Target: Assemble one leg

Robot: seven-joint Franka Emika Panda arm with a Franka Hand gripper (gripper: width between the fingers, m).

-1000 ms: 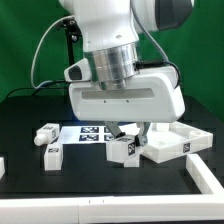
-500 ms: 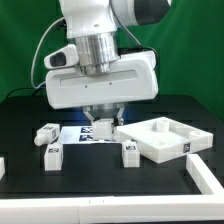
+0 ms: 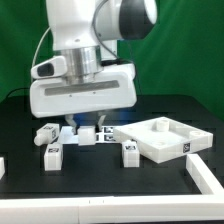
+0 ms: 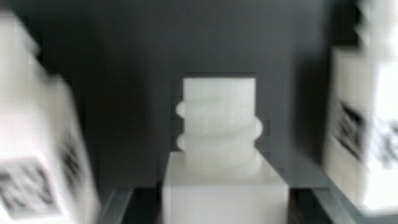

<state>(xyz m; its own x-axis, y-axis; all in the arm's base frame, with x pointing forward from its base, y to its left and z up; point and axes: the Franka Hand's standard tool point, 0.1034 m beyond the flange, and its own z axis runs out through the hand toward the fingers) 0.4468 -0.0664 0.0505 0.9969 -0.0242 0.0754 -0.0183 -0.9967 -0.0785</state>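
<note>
My gripper [image 3: 85, 131] hangs low over the marker board [image 3: 100, 134], left of the white tray-like panel [image 3: 160, 138]. In the blurred wrist view a white leg [image 4: 221, 125] with a ridged, screw-like end fills the gap between the dark fingers [image 4: 139, 205] of the gripper [image 4: 228, 205]; the jaws look shut on it. Three more legs rest on the black table: one [image 3: 130, 152] against the panel's left side, and two at the exterior view's left [image 3: 45, 133] [image 3: 52, 153]. White tagged parts blur past on both sides in the wrist view.
A white piece [image 3: 2, 165] lies at the exterior view's left edge and another [image 3: 210, 178] at the front right corner. A white rail [image 3: 100, 208] runs along the table's front edge. Cables hang behind the arm.
The arm has moved toward the exterior view's left, from beside the panel to over the marker board. The leg next to the panel stays where it was.
</note>
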